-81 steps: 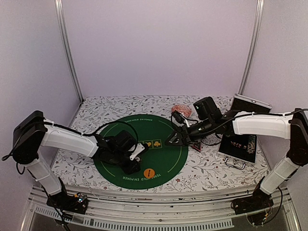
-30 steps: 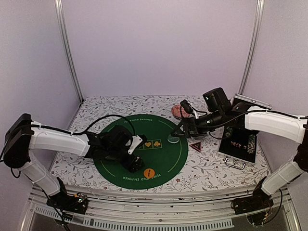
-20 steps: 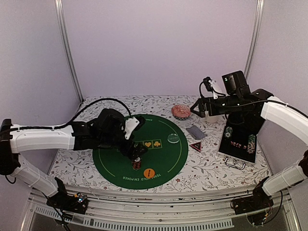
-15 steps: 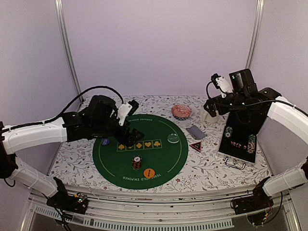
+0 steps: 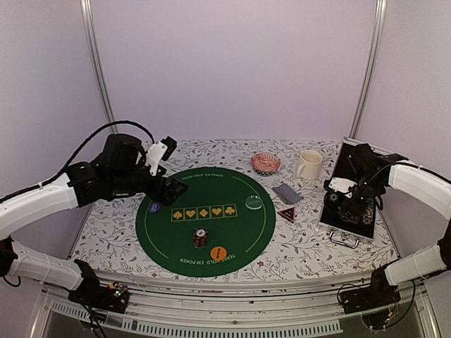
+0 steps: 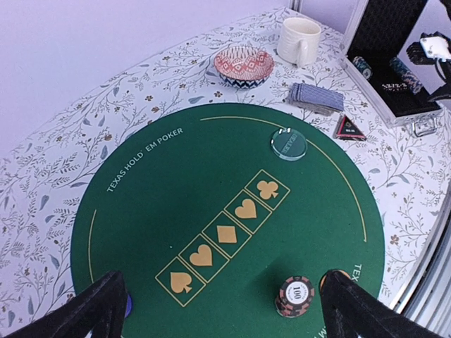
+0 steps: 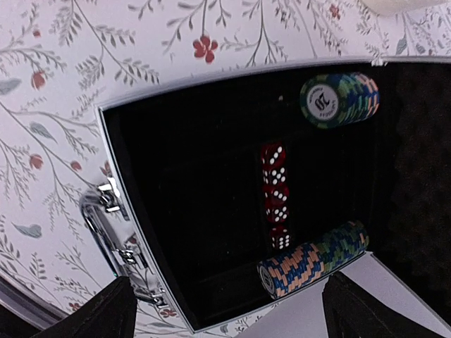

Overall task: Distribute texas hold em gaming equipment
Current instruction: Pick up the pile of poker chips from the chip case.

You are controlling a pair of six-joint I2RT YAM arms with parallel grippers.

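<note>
On the round green mat (image 5: 236, 229) stand a small striped chip stack (image 5: 200, 239), an orange button (image 5: 218, 252), a blue button (image 5: 154, 207) and a pale-green button (image 5: 254, 203). Grey-blue cards (image 5: 287, 193) and the black-and-red triangular marker (image 5: 287, 214) lie right of the mat. My left gripper (image 5: 171, 193) hangs open over the mat's left edge; its wrist view shows the chip stack (image 6: 294, 296) free between the fingers. My right gripper (image 5: 344, 203) is open above the black case (image 5: 352, 222), over a chip row (image 7: 313, 259), a green chip stack (image 7: 338, 98) and red dice (image 7: 275, 193).
A cream mug (image 5: 309, 164) and a pink-patterned bowl (image 5: 266, 163) stand at the back, beyond the mat. The case's lid (image 5: 366, 151) leans up at the right wall, and its metal handle (image 5: 345, 239) faces the near edge. Floral cloth covers the table.
The left gripper has lifted up and back to the left, leaving the chip stack on the mat. The right arm has swung right and come down over the open case.
</note>
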